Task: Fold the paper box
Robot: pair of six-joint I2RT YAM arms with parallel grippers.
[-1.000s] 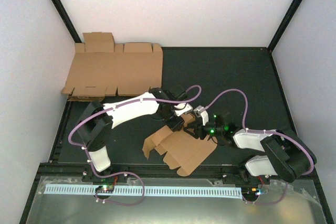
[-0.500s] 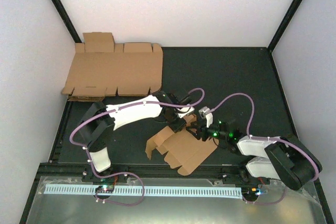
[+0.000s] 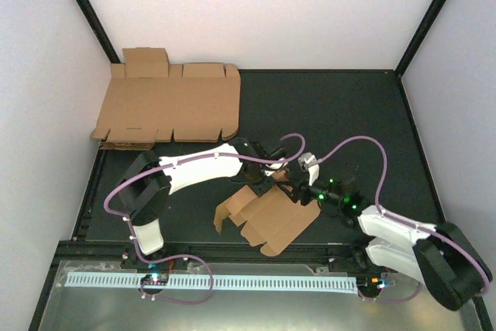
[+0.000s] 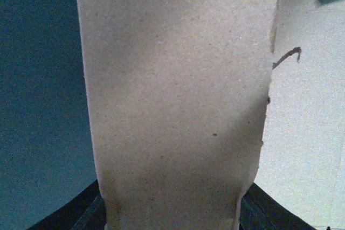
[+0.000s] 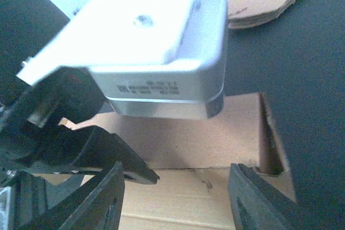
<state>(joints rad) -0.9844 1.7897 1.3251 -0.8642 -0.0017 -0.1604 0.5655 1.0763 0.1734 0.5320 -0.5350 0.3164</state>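
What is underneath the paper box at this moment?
Only the dark table mat shows around the paper box. Its flat panel and raised flaps cover whatever lies beneath, so nothing under it can be seen.

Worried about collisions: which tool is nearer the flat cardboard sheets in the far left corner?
Left. The left tool is near-right of the flat cardboard sheets, at the paper box; the right tool lies farther right.
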